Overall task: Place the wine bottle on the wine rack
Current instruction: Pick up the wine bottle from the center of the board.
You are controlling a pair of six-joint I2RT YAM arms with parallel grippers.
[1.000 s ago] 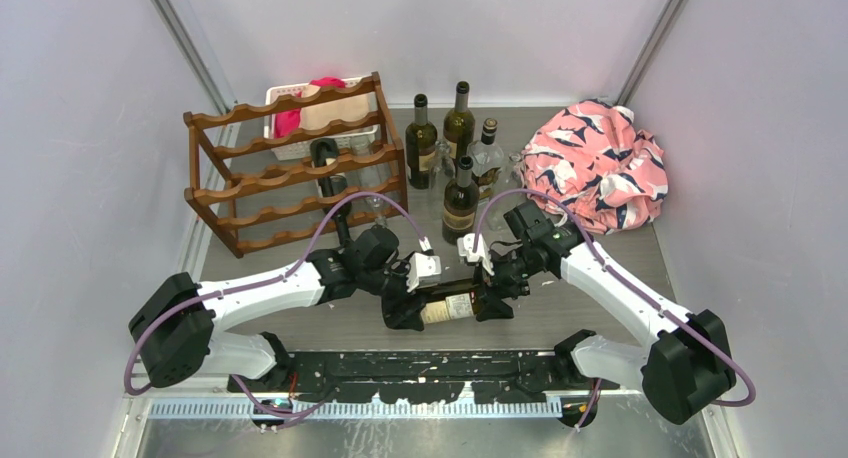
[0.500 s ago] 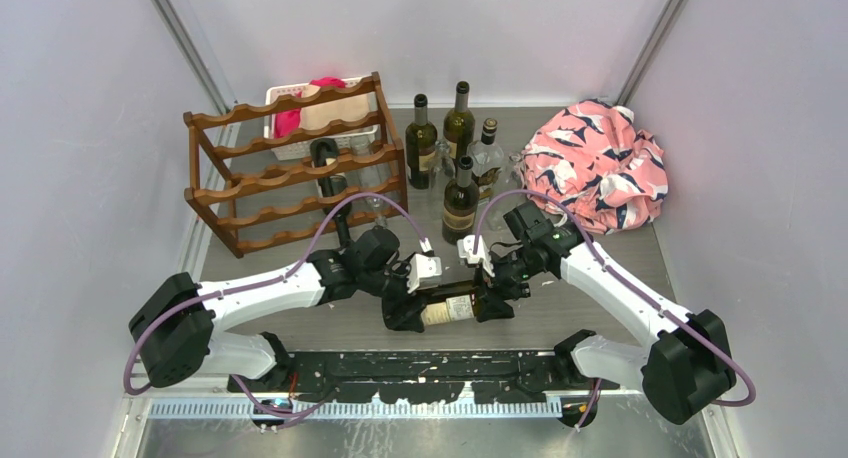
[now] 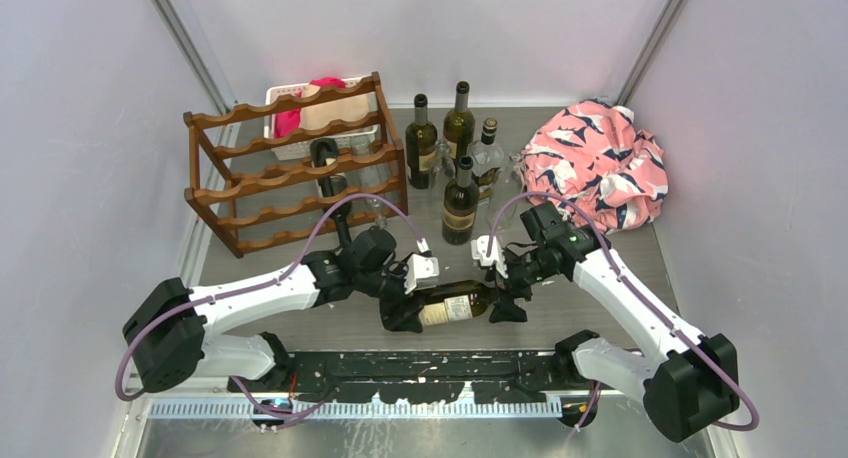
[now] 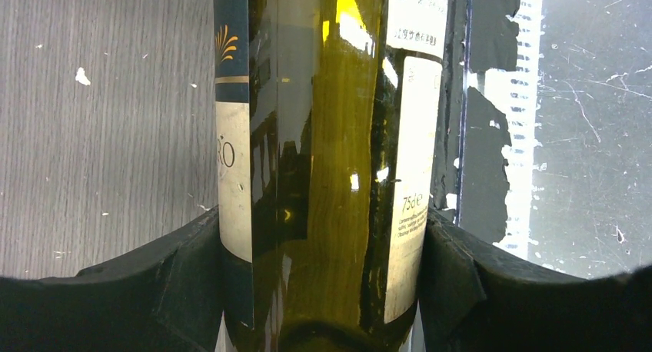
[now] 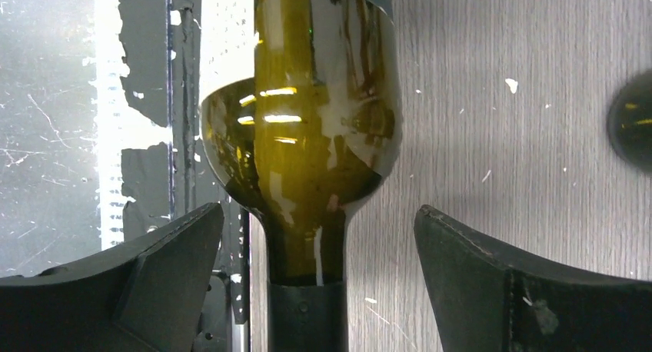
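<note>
A dark olive-green wine bottle (image 3: 455, 306) with a cream label lies on its side near the table's front edge, base to the left and neck to the right. My left gripper (image 3: 405, 313) is shut on its body; both black fingers press the label sides in the left wrist view (image 4: 319, 237). My right gripper (image 3: 505, 298) is open, its fingers spread wide on either side of the bottle's neck (image 5: 307, 290) without touching it. The dark reddish-brown wine rack (image 3: 295, 163) stands at the back left with one dark bottle (image 3: 325, 168) in it.
Several upright wine bottles (image 3: 460, 198) stand in the middle behind the grippers. A pink patterned cloth bundle (image 3: 600, 163) lies at the back right. A white slotted basket (image 3: 285, 108) with pink and tan items sits behind the rack. The metal front rail (image 3: 400, 363) runs below the bottle.
My right gripper has opened a little wider and drawn back to the right. The left gripper and the bottle have stayed in place.
</note>
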